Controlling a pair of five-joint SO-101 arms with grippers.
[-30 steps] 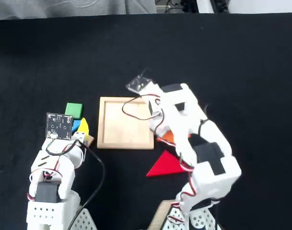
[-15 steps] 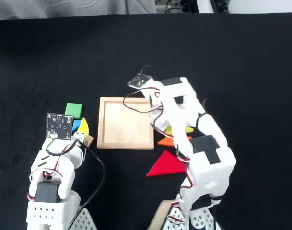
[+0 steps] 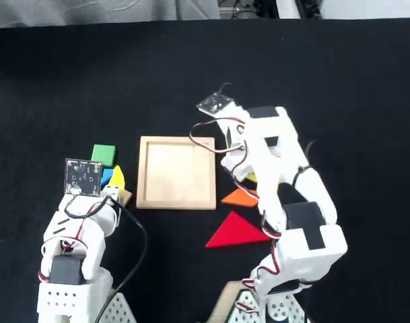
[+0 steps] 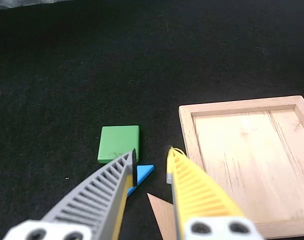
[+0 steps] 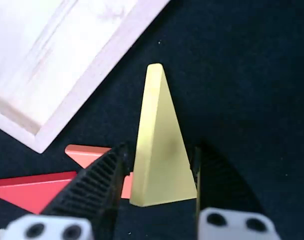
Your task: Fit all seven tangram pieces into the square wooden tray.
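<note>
The square wooden tray (image 3: 176,172) lies empty in mid-table, also in the left wrist view (image 4: 246,160). My right gripper (image 5: 159,149) is just right of the tray, part open around a yellow triangle (image 5: 161,145), a bit of which peeks out under the arm (image 3: 250,177). An orange triangle (image 3: 240,197) and a red triangle (image 3: 235,230) lie in front of it. My left gripper (image 4: 151,155) stands open left of the tray, over a blue triangle (image 4: 141,173), with a green square (image 4: 119,143) just beyond and a wood-coloured piece (image 4: 161,215) beside it.
Black cloth covers the table (image 3: 339,81), with free room behind the tray and to the far right. The two arm bases stand at the near edge. A cable (image 3: 141,242) hangs from the left arm.
My right arm has swung to the right, off the tray's right side, which is now uncovered. The yellow triangle came into sight beneath it. The left arm has stayed still.
</note>
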